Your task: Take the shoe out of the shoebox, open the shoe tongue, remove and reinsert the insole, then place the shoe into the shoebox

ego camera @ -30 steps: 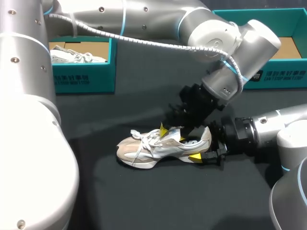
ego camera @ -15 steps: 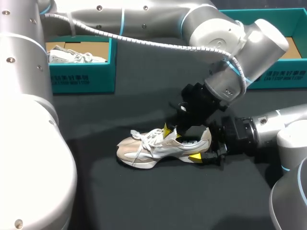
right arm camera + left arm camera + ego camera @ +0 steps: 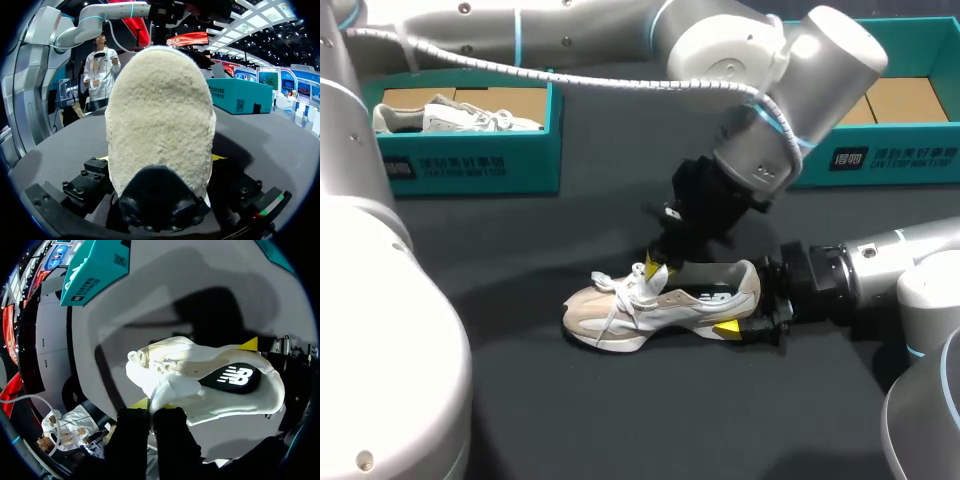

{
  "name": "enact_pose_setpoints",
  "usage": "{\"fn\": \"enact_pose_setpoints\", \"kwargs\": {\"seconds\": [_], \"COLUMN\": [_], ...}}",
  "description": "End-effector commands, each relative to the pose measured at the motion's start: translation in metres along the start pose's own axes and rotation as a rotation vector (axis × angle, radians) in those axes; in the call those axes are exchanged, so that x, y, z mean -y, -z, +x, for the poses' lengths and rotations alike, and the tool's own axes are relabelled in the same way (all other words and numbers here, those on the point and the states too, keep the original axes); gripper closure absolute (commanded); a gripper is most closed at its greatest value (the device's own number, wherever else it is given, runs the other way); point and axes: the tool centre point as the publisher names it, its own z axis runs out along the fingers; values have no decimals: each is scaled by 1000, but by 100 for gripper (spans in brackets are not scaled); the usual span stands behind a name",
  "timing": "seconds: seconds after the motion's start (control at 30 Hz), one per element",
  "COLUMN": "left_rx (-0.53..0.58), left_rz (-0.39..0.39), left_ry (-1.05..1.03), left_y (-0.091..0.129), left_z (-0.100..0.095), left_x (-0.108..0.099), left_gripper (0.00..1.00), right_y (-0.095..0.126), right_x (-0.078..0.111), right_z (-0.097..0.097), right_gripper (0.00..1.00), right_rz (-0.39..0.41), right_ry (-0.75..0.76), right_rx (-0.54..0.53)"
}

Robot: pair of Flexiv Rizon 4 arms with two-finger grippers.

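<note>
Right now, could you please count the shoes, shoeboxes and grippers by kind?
Shoes: 2 (table shoe, boxed shoe)
Shoeboxes: 2 (left box, right box)
Grippers: 2 (left gripper, right gripper)
Total: 6

The shoe (image 3: pixel 159 125) shows rough, fuzzy cloth at its heel (matt).

My tabletop (image 3: pixel 620 420) is a dark grey matte sheet, lit from overhead, darker toward six o'clock.
</note>
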Motion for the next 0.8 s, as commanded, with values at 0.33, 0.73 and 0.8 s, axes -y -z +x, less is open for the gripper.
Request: {"fn": "enact_pose_setpoints", "kwargs": {"seconds": [0.33, 0.73, 0.8], "left_rx": [-233, -136, -117], "left_rz": [-38, -47, -41], "left_ry": [305, 350, 347], "left_y": [-34, -65, -70], "left_z": [-39, -40, -43], "left_x": [0, 2, 2], "left_gripper": [100, 69, 63], "right_y": [-1, -1, -1], "right_x": [0, 0, 0], "right_z": [0, 0, 0], "right_gripper": [100, 100, 100], "right_rz": [5, 5, 5], "right_ry": [0, 0, 0], "right_rx": [1, 1, 1]}}
